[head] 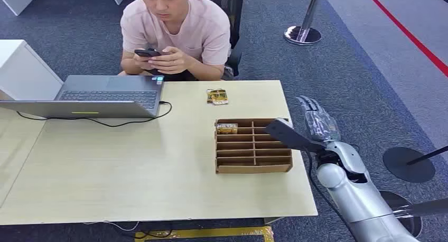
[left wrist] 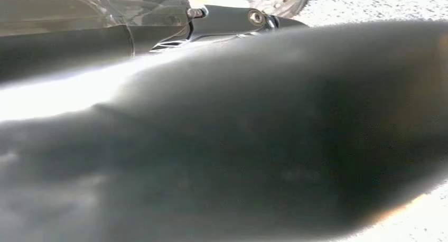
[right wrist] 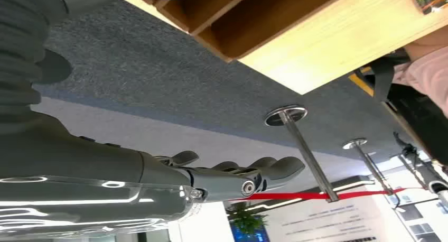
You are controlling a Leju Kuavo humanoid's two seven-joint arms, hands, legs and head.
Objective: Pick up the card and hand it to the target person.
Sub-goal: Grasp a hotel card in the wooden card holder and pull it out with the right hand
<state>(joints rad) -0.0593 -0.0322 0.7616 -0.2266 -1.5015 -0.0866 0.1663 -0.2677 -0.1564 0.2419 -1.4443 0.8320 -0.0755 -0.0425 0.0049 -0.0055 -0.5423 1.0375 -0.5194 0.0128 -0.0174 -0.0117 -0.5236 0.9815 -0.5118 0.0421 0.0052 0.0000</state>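
A small yellow-printed card lies in the far left compartment of a brown divided cardboard tray on the table. A second similar card lies flat on the table beyond the tray, near the person, who sits at the far side holding a phone. My right hand is raised beside the table's right edge, fingers stretched out and empty, wrist camera mount over the tray's right end. From the right wrist, that hand hangs over carpet, the tray beside it. My left hand shows straight fingers behind a dark blur.
An open laptop with a black cable sits at the table's far left, next to a white cabinet. A stanchion base stands on the carpet behind; a black round base lies to my right.
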